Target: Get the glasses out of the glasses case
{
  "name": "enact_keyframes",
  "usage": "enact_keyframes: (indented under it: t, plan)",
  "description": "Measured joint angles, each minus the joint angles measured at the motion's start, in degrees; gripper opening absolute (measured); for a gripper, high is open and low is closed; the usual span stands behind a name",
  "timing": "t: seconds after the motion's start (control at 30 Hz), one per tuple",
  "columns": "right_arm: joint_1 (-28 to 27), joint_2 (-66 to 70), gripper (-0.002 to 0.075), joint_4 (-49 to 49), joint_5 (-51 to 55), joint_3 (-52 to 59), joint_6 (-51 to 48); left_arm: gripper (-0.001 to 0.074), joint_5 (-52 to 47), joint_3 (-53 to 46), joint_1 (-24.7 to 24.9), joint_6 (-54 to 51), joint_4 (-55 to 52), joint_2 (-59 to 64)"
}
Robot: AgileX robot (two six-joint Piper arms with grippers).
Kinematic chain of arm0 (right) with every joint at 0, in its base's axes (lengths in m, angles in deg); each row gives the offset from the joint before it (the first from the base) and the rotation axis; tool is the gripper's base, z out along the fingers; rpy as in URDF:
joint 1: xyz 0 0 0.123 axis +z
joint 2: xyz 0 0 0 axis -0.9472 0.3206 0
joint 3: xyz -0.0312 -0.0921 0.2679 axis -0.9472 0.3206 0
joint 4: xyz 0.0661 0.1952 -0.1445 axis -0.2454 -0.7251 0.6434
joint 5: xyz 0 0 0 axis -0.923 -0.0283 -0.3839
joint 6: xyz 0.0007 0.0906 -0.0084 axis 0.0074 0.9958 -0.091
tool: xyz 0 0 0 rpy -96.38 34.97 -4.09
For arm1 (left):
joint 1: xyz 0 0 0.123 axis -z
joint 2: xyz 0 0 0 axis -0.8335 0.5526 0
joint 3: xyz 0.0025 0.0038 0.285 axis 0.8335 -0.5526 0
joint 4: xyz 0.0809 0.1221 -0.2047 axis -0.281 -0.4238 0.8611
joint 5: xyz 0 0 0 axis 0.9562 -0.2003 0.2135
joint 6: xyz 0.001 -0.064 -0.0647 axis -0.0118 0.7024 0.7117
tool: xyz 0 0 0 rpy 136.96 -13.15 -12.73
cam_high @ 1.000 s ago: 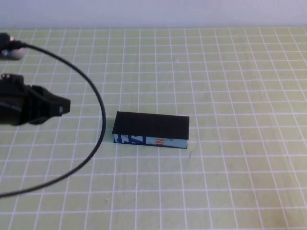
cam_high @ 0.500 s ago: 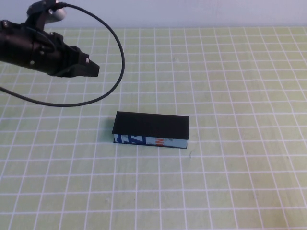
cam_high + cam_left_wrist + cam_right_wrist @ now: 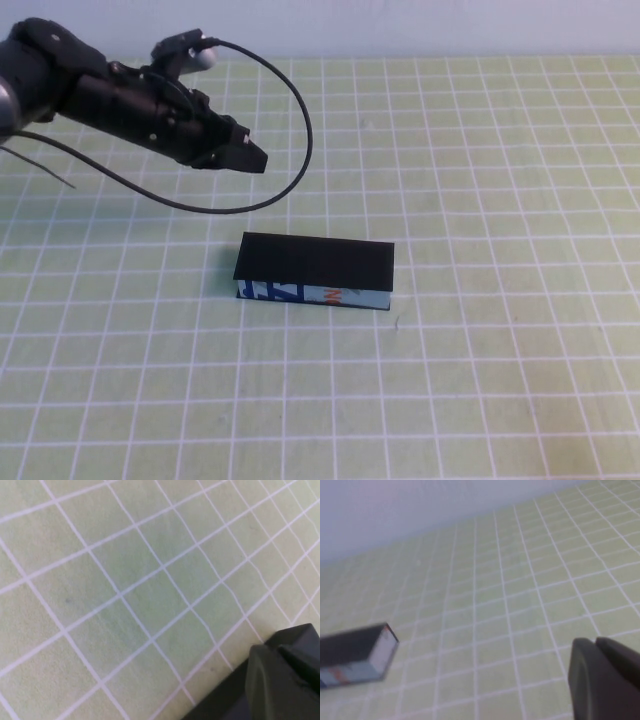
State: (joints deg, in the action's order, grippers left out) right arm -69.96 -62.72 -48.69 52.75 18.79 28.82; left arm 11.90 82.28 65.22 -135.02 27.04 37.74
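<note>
The glasses case (image 3: 315, 272) lies shut in the middle of the mat, with its matte black lid on top and its light blue printed side facing me. It also shows in the right wrist view (image 3: 355, 654). The glasses are hidden. My left gripper (image 3: 250, 158) is shut and empty; it hovers above the mat behind the case's left end, apart from it. In the left wrist view its fingertips (image 3: 280, 680) are together over the case's black lid (image 3: 225, 702). My right gripper (image 3: 605, 675) is shut and empty, off to the case's right and outside the high view.
A green mat with a white grid (image 3: 480, 180) covers the table. The left arm's black cable (image 3: 290, 170) loops over the mat behind the case. A pale wall (image 3: 400, 25) runs along the far edge.
My left arm has swung from the table's left edge up and to the right, toward the far side of the case. The case has not moved.
</note>
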Motion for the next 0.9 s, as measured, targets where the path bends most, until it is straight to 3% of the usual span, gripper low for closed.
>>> enact_keyframes:
  t: [0.17, 0.4, 0.6, 0.9]
  plan:
    - [0.00, 0.00, -0.0018, -17.84, -4.95, 0.00, 0.00, -0.0004, -2.23, 4.88, 0.78, 1.27, 0.00, 6.24]
    - [0.00, 0.00, -0.0018, -29.04, -8.72, 0.00, -0.59, -0.0004, -3.82, 7.10, 2.54, 1.74, 0.09, 11.60]
    - [0.00, 5.85, -0.0017, -29.47, 3.74, -7.81, -1.50, -0.0004, -5.42, 7.38, 3.06, 1.95, -0.02, 13.24]
    - [0.00, 37.37, -0.0017, -25.60, 23.01, -29.57, -15.20, -0.0004, -8.82, 7.38, 3.09, 5.03, -3.62, 13.27]
